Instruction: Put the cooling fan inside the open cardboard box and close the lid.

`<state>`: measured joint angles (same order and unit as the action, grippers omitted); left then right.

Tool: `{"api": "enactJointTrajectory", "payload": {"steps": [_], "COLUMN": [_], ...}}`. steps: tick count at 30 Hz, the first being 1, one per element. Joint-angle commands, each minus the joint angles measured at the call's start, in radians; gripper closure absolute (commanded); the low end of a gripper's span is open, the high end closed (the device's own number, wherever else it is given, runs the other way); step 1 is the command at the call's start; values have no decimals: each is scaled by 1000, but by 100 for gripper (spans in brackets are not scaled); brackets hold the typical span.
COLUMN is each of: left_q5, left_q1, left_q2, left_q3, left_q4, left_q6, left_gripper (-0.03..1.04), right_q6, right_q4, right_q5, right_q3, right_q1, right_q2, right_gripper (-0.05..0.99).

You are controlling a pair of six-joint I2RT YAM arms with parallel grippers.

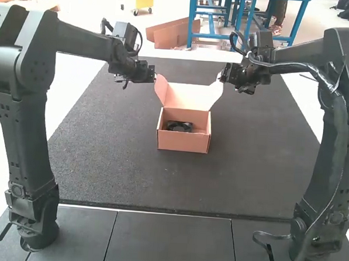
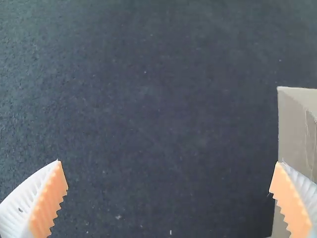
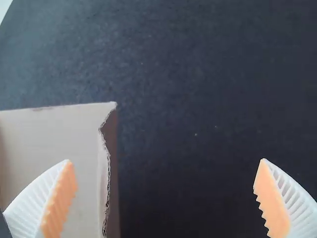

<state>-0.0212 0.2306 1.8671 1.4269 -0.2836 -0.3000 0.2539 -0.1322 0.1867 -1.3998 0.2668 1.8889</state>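
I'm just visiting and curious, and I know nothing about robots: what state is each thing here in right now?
Box: open, upright.
Lid: raised, not yet closed.
Fan: lying inside the box.
Left end effector: open, beside the lid's left corner.
Right end effector: open, at the lid's right corner.

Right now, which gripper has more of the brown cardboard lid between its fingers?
The right gripper: the cardboard lid flap reaches well inside its gap; the left gripper has only a sliver.
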Motion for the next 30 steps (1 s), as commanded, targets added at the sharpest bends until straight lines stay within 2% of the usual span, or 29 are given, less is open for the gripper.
{"api": "enactJointTrajectory", "payload": {"steps": [1, 5, 8, 13, 17, 22, 29, 30], "left_q5": [52, 67, 67, 66, 66, 66, 66, 66], "left_q1": [26, 41, 47, 44, 42, 44, 44, 44], "left_q2": [-3, -5, -5, -6, -8, -11, -11, -11], "left_q3": [38, 38, 40, 40, 40, 40, 40, 40], "left_q4": [-9, -22, -26, -37, -42, -49, -65, -65], "left_q6": [6, 2, -1, -1, -1, 1, 2, 2], "left_gripper": [4, 4, 4, 4, 4, 4, 4, 4], "right_q6": [8, 8, 21, 33, 39, 39, 67, 68], "right_q4": [-1, -6, -6, -1, 0, 2, -4, -6], "right_q5": [33, 42, 66, 66, 71, 85, 109, 114], "right_q3": [-31, -31, -31, -33, -45, -45, -56, -57], "right_q1": [-6, -3, -1, -1, -1, -1, -1, 0], "right_q2": [1, 1, 1, -2, -2, -4, -2, -2], "right_gripper": [14, 19, 32, 56, 60, 75, 76, 80]}}
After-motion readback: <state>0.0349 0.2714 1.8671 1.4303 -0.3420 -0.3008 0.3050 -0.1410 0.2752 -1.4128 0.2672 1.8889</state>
